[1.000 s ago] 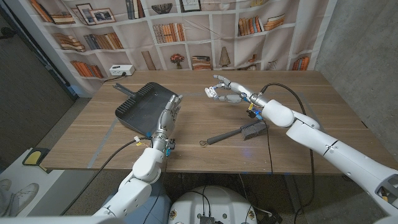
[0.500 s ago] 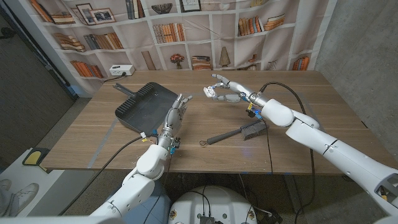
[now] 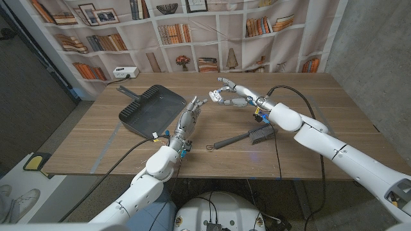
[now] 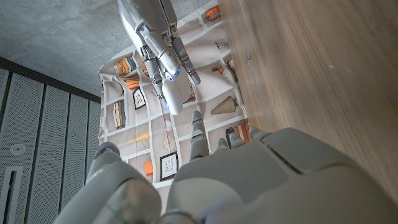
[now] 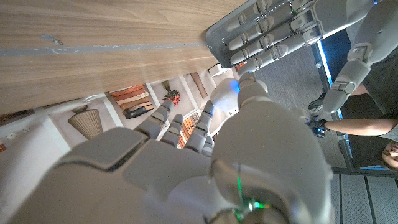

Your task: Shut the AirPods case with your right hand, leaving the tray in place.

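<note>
We are holding our right hand raised over the middle of the table, toward its far edge, with the fingers curled loosely inward around a small white AirPods case; the case is sitting pinched at the fingertips, off the wood, and we cannot tell from here whether its lid is standing open or closed. In the right wrist view the white rounded case is showing just past the knuckles of that hand, with a blue light glowing beside it. Our left hand is reaching up toward the right one, its fingers stretched out straight and apart, holding nothing, with the longest fingertip ending just short of the case. In the left wrist view the back of this hand is lying low in the frame while the right hand with the case is hanging beyond it. Beside the left hand, toward the table's left edge, a dark dustpan-shaped tray is resting flat on the wood, its handle pointing to the far left corner. Near the right forearm, a black hand brush is lying on the table, toward the near edge.
</note>
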You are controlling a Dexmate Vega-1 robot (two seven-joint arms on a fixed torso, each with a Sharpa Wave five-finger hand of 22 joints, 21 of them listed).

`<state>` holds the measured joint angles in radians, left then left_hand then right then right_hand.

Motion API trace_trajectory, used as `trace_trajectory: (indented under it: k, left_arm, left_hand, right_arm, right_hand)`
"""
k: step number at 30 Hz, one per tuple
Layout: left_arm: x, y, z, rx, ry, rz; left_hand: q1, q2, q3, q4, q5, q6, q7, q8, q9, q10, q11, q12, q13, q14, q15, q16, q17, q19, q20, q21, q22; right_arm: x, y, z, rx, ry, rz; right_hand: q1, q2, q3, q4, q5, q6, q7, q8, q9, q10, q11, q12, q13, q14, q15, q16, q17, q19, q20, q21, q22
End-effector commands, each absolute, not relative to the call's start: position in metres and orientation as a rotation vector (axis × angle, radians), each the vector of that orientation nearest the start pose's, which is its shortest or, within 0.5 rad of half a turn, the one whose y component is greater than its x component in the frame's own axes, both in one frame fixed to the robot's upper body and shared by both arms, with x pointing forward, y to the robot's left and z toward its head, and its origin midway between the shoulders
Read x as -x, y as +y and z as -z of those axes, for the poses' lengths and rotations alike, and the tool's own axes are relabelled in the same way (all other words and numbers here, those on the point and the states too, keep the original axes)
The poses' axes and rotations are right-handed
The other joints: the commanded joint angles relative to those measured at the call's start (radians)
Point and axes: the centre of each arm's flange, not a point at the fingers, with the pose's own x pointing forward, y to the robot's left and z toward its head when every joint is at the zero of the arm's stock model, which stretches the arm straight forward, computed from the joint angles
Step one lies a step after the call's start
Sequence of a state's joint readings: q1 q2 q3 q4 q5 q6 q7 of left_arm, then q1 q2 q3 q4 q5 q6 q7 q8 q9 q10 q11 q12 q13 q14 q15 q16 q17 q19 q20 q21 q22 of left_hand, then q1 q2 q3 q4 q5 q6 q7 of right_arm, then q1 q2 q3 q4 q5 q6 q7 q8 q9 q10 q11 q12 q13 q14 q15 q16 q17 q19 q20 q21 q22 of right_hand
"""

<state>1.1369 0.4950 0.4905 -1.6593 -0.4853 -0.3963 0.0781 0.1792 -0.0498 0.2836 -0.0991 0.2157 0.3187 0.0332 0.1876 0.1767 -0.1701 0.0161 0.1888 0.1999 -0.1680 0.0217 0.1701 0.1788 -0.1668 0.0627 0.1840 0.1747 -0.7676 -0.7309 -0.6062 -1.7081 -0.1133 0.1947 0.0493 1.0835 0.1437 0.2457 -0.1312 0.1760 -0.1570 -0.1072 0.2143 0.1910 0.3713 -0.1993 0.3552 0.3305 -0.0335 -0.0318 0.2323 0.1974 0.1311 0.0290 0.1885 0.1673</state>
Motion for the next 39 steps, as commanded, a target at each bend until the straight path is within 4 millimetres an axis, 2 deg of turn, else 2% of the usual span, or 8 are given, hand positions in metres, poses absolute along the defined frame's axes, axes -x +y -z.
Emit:
trace_trajectory:
  k: [1,16,24,39]
  left_arm:
    - [-0.557,0.148,0.108,0.020,-0.639,0.447]
    - [-0.559,0.140,0.108,0.021,-0.646,0.464]
    - [-0.556,0.138,0.108,0.027,-0.656,0.466]
    - [-0.550,0.144,0.108,0.027,-0.665,0.467]
  left_hand:
    - [-0.009,0.001,-0.005,0.001,-0.004,0.005,0.006,-0.004,0.003,-0.077,0.001,0.007,-0.001,-0.162,-0.002,0.005,0.005,-0.010,0.000,-0.005,0.005]
    - [-0.011,0.006,-0.007,0.001,-0.005,0.026,0.011,0.004,0.003,-0.059,0.000,0.018,-0.002,-0.151,-0.002,0.014,0.005,-0.008,0.001,0.002,0.004]
    - [-0.011,0.008,-0.008,0.001,-0.004,0.027,0.004,0.004,0.003,-0.053,0.000,0.021,-0.002,-0.150,-0.002,0.015,0.005,-0.007,0.002,0.004,0.004]
    - [-0.009,0.013,-0.008,-0.001,-0.004,0.047,0.010,0.008,0.003,-0.035,-0.002,0.029,-0.003,-0.131,-0.007,0.021,0.004,0.003,0.000,0.010,0.003]
  right_arm:
    - [-0.577,-0.158,-0.015,0.983,-0.827,-0.437]
    - [-0.579,-0.158,-0.012,0.990,-0.826,-0.433]
    - [-0.581,-0.159,-0.008,0.999,-0.819,-0.429]
    - [-0.588,-0.161,-0.005,1.025,-0.793,-0.404]
  right_hand:
    - [0.002,0.006,0.001,-0.005,0.006,0.004,0.002,0.000,0.001,0.027,-0.017,0.007,0.004,0.003,-0.131,-0.006,0.003,-0.004,0.004,-0.001,0.001]
    - [0.002,0.005,0.000,-0.006,0.006,0.007,-0.003,-0.003,0.001,0.031,-0.016,0.009,0.008,0.003,-0.132,-0.008,0.002,-0.005,0.005,-0.001,0.001]
    - [0.004,0.004,0.000,-0.008,0.006,0.000,-0.003,-0.006,0.002,0.029,-0.017,0.007,0.009,0.002,-0.131,-0.009,0.002,-0.006,0.005,-0.001,0.001]
    - [0.009,0.005,0.002,-0.011,0.007,0.007,-0.008,-0.005,0.002,0.032,-0.017,0.007,0.012,0.002,-0.134,-0.011,0.002,-0.008,-0.001,-0.002,0.001]
